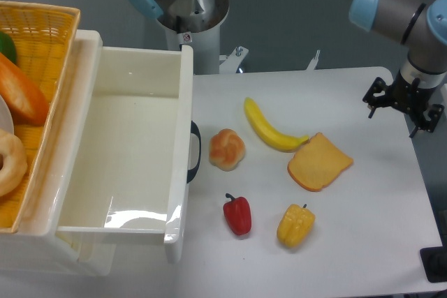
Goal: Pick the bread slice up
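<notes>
The bread slice (320, 162) lies flat on the white table, a yellow-orange face with a darker crust edge, right of centre. One corner of it nearly touches the tip of a banana (269, 128). My gripper (404, 111) hangs over the table's right edge, up and to the right of the slice and well apart from it. Its black fingers are spread open with nothing between them.
A round bread roll (227, 149) sits left of the banana. A red pepper (238, 214) and a yellow pepper (295, 225) lie in front of the slice. A large white bin (183, 95) stands on the left, with a wicker basket (49, 47) of food beyond it.
</notes>
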`<action>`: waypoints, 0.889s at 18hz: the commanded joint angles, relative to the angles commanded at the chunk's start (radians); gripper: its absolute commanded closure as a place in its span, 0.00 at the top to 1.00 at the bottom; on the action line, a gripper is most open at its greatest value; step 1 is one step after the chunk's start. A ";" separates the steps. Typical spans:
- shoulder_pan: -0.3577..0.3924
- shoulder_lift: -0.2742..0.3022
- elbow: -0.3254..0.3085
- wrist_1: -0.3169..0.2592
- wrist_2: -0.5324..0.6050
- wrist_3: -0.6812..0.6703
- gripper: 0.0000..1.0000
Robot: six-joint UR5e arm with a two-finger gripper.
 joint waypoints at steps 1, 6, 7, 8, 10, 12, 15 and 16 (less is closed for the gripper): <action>0.000 -0.002 0.000 0.000 0.000 0.000 1.00; -0.005 -0.005 -0.005 -0.002 -0.009 -0.012 1.00; -0.006 -0.002 -0.015 0.000 -0.009 -0.014 1.00; -0.006 -0.003 -0.027 0.000 -0.017 -0.014 1.00; 0.001 -0.009 -0.054 0.006 -0.090 -0.014 1.00; 0.020 -0.006 -0.102 0.047 -0.135 -0.014 1.00; 0.023 -0.006 -0.164 0.081 -0.158 -0.012 1.00; 0.021 -0.011 -0.169 0.081 -0.152 -0.012 1.00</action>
